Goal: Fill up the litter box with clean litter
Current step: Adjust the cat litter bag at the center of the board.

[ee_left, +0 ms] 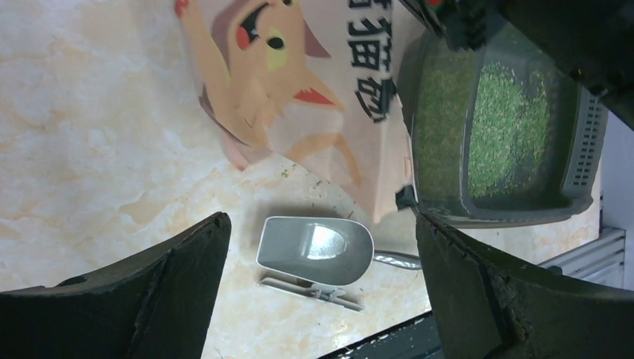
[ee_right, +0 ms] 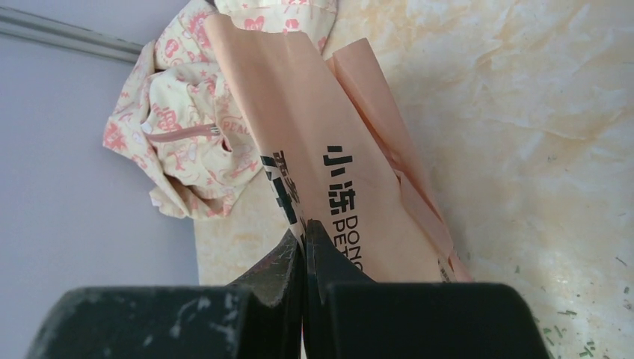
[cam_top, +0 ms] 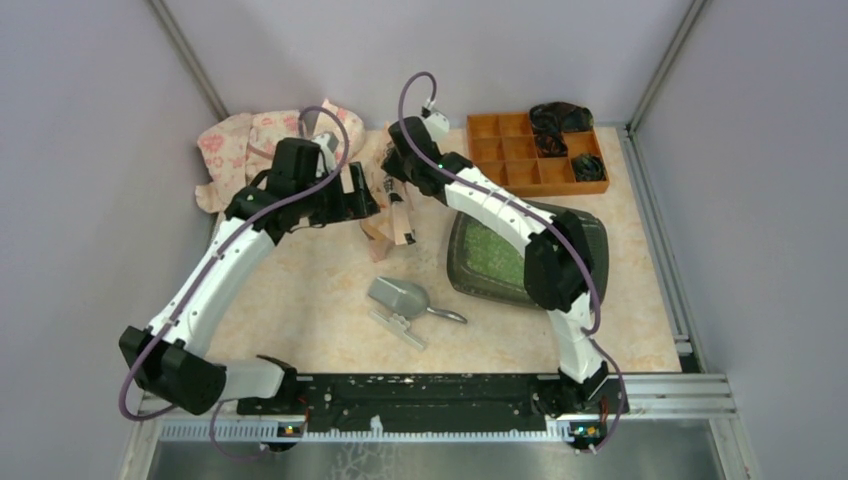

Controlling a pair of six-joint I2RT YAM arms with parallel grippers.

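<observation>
**Top external view.** Litter box (cam_top: pixel 470 282): on the table (cam_top: pixel 300 310), right of centre, partly under the right arm. Clean litter (cam_top: pixel 488 252): thin green layer inside it. Paper bag (cam_top: pixel 393 228): upright and tilted, just left of the box. Left pincer (cam_top: pixel 350 203) is beside the bag, right pincer (cam_top: pixel 397 178) at its top. Metal scoop (cam_top: pixel 404 300): lying near, untouched. Orange organiser (cam_top: pixel 520 152) and printed cloth (cam_top: pixel 240 145): at the back.

**Left wrist view.** Left pincer (ee_left: pixel 321 221): fingers wide apart, holding nothing. Below it are the scoop (ee_left: pixel 315 250), bag (ee_left: pixel 299 90) and box (ee_left: pixel 591 134). Litter (ee_left: pixel 508 123) covers the floor unevenly.

**Right wrist view.** Right pincer (ee_right: pixel 303 228): fingers pressed together, apparently pinching the bag's (ee_right: pixel 351 172) paper edge.

**Handling, judged.** Litter is loose, light and easily scattered. It cannot be gripped and must be moved by bag or scoop. The bag is soft, creasing paper, best taken at a folded edge or bottom corner. The scoop is stiff, best taken by its handle.
</observation>
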